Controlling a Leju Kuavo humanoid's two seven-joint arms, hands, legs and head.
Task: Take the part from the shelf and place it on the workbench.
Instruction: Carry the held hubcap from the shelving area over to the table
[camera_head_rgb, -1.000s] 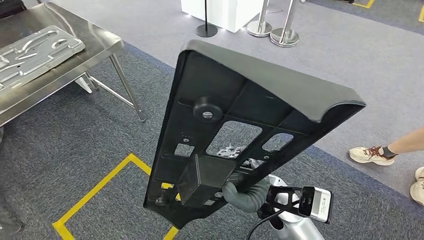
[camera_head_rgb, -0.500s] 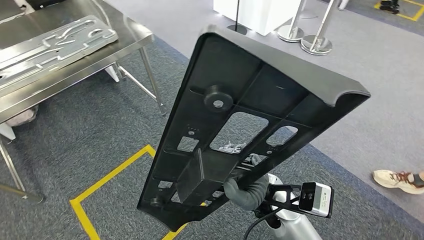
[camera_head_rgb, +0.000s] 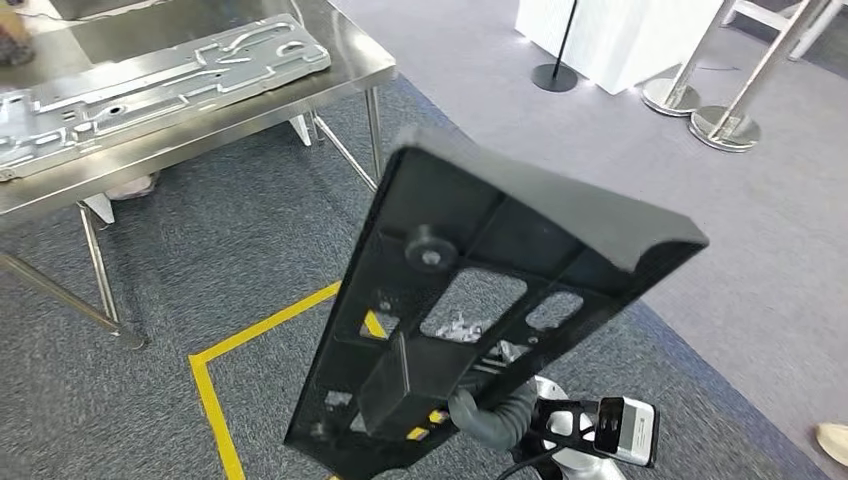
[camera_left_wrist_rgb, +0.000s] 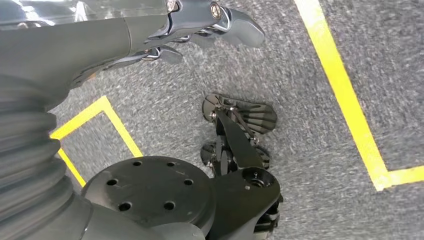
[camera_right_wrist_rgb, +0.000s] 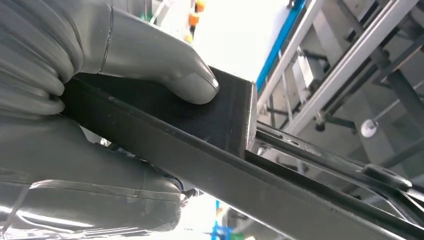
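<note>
the steel workbench (camera_head_rgb: 330, 75) stands on grey carpet with a pressed metal panel (camera_head_rgb: 150, 80) lying flat on its top, and a yellow floor line (camera_head_rgb: 215, 400) runs on the carpet near its legs. well apart from the workbench, the big black plastic part (camera_head_rgb: 480, 290) is held up in the air, tilted with its ribbed underside showing. the right hand (camera_head_rgb: 490, 405) grips the part's lower end, thumb (camera_right_wrist_rgb: 165, 70) pressed on a boxy block there, while the left hand (camera_left_wrist_rgb: 200, 22) hangs over the carpet holding nothing, fingers loosely apart.

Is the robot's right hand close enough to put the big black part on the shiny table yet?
Probably not yet. The right hand grips the black part over carpet; the steel table stands apart, ahead and left.
</note>
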